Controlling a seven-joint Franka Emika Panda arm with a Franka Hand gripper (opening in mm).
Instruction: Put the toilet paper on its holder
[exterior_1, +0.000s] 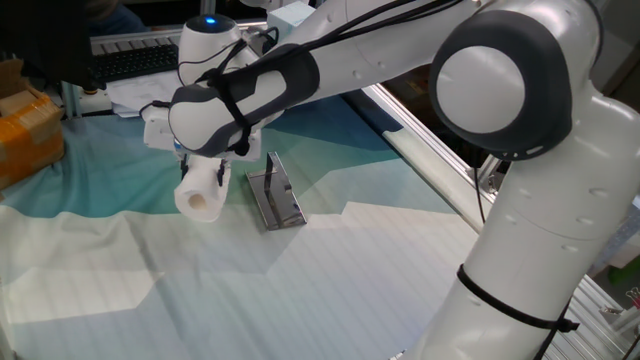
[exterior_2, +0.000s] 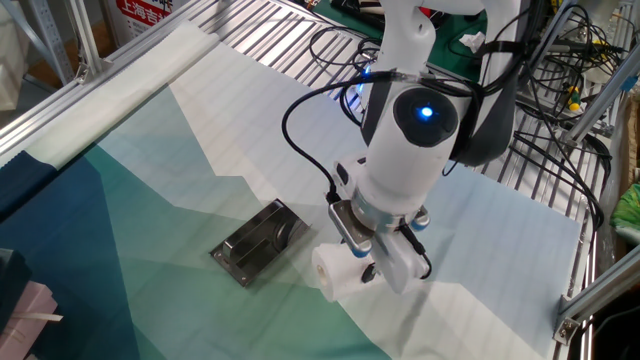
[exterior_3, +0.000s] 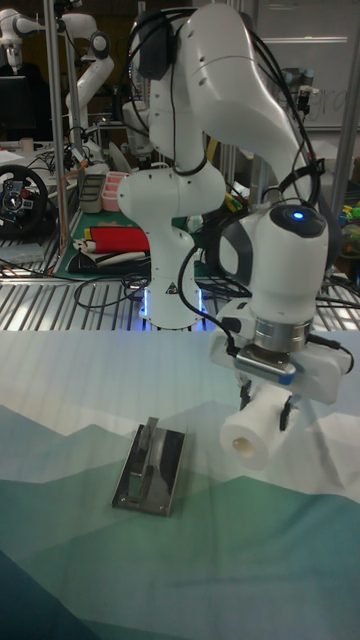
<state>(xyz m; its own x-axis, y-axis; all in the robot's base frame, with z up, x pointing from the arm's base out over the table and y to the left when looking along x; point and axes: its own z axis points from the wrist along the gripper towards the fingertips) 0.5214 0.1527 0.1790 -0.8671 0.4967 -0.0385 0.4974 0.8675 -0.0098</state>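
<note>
Roll in hand: your end effector (exterior_3: 262, 398) is closed on the toilet paper (exterior_3: 252, 432), its fingers pinching the upper part of the roll so that the white body hangs below the wrist, clear of the surface (exterior_3: 280, 560). In the tall fixed view the roll sits at centre right with its hollow core facing the lower left; in one fixed view the toilet paper (exterior_1: 203, 192) shows at left centre with its core facing the lens and a little downward. That tilted carry looks deliberate to me, since it leaves an open tube end free to be slid over a bar. The holder (exterior_3: 150, 466) lies at lower left of centre in the tall view, just beside the roll but apart from it, a grey plate flat on the cloth. From the other fixed view you see the holder (exterior_2: 259, 241) left of the toilet paper (exterior_2: 338, 273), with bare cloth between them. I judge the carry is under way and the threading is not yet done; you will need the core lined up with the bar
</note>
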